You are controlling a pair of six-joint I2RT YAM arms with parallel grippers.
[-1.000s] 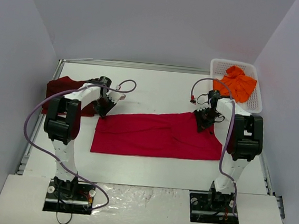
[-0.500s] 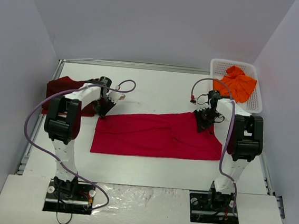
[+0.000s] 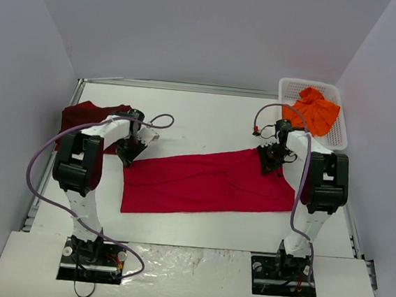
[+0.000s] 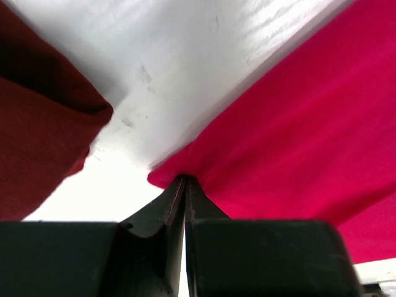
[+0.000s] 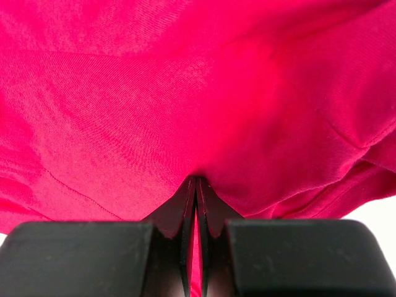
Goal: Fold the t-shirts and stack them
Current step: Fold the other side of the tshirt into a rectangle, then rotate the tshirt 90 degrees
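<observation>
A bright red cloth short-sleeved shirt (image 3: 209, 181) lies spread in a long, slightly slanted band across the middle of the white desk (image 3: 208, 118). Its right end sits farther from the arm bases than its left end.

The left fingers (image 4: 154, 226) are pinched together on the shirt's far left corner, and in the left wrist view the cloth gathers into a pucker at their tips. The right fingers (image 5: 174, 216) are likewise pressed together on a fold of the red cloth near its far right edge, with wrinkles fanning out from them.

A dark maroon cloth shirt (image 3: 82, 116) lies bunched at the desk's left side, near the left fingers; a strip of bare desk separates it from the red one. An orange cloth shirt (image 3: 314, 110) sits crumpled in a white plastic lattice basket (image 3: 339, 140) at the far right corner.
</observation>
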